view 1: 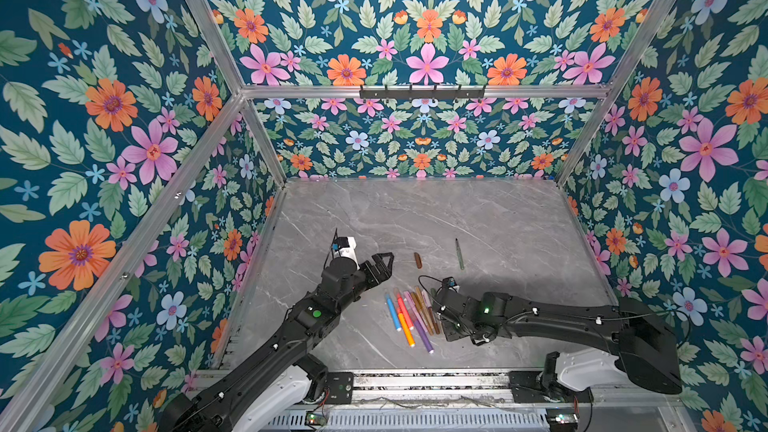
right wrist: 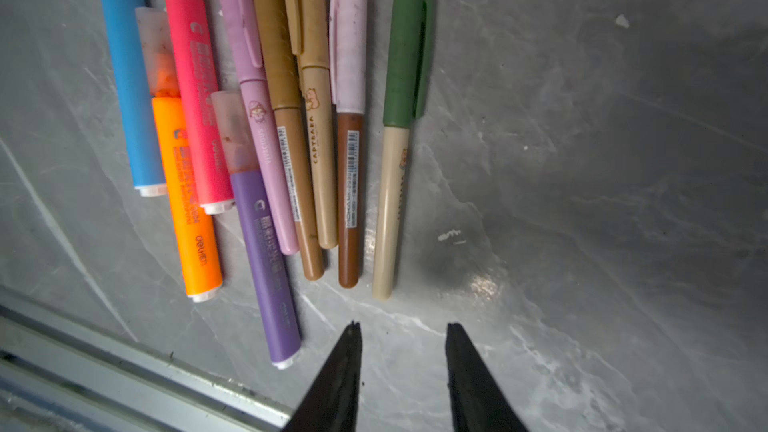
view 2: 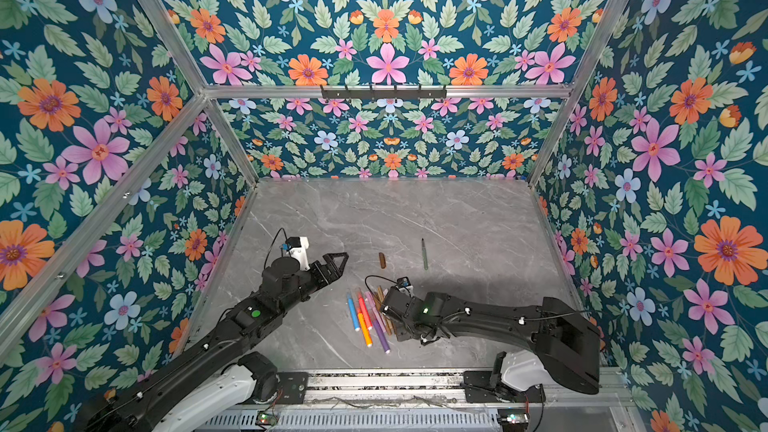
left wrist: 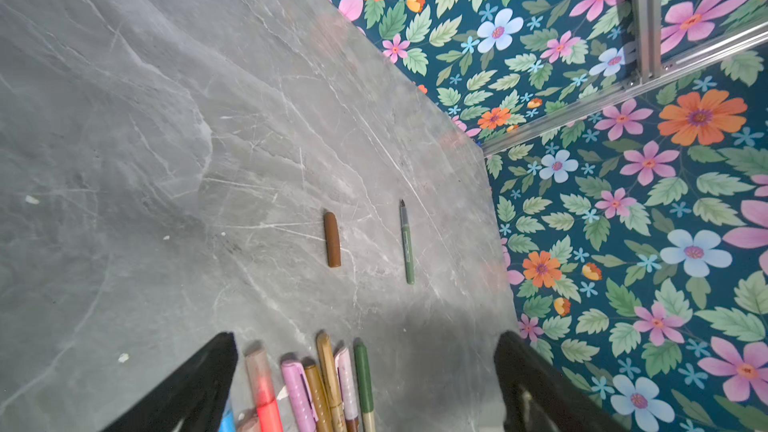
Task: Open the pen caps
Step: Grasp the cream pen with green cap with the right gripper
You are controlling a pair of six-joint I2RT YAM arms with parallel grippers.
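Beyond left gripper (view 1: 383,264): brown cap (left wrist: 332,239) loose, likely parked clear; jaws wide, empty.
Ahead of right gripper (right wrist: 404,326): bunched pens (right wrist: 266,243), pen caps (right wrist: 405,52) on; jaws part-spread, empty, seemingly choosing.

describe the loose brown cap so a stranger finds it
On the grey marble table, look past the bundle of coloured pens toward the back wall. Two things lie alone there: a thin green pen and, left of it, the brown cap. It alone is short, stubby and detached.
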